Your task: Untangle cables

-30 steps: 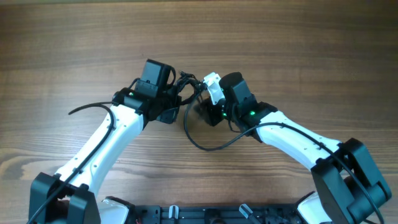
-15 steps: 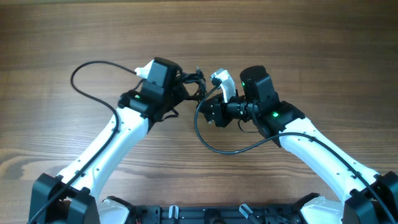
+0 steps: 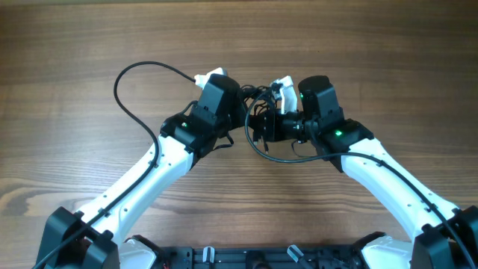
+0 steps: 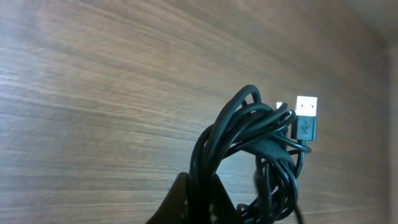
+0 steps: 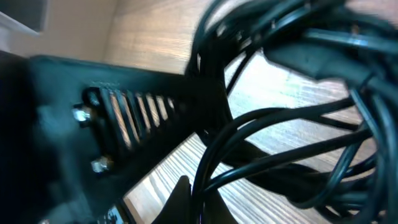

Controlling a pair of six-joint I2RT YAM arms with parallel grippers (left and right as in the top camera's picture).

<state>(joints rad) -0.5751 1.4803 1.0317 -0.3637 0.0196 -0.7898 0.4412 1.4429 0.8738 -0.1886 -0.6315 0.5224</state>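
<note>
Surface: brown wood-grain table; from overhead, both arms meet just past its centre, toward 12 o'clock.
Left gripper: jaws pinched narrow, clamped on the lower part of the cables.
Right gripper: jaws closed tight on one strand of the cables; the slatted black body of the left arm crosses its view at 9 o'clock.
Cables, place: held between the two grippers, which almost touch; the bundle is held up clear of the table.
Cables, axis: in the left wrist view the coil's long axis runs from 7 to 1 o'clock.
Plug: USB type, at the coil's 2 o'clock edge, silver end pointing to 12 o'clock.
Count: one knotted bundle, number of separate cords not clear; one plain plug, with a second silver tip just beside it at 9 o'clock; two grippers.
</note>
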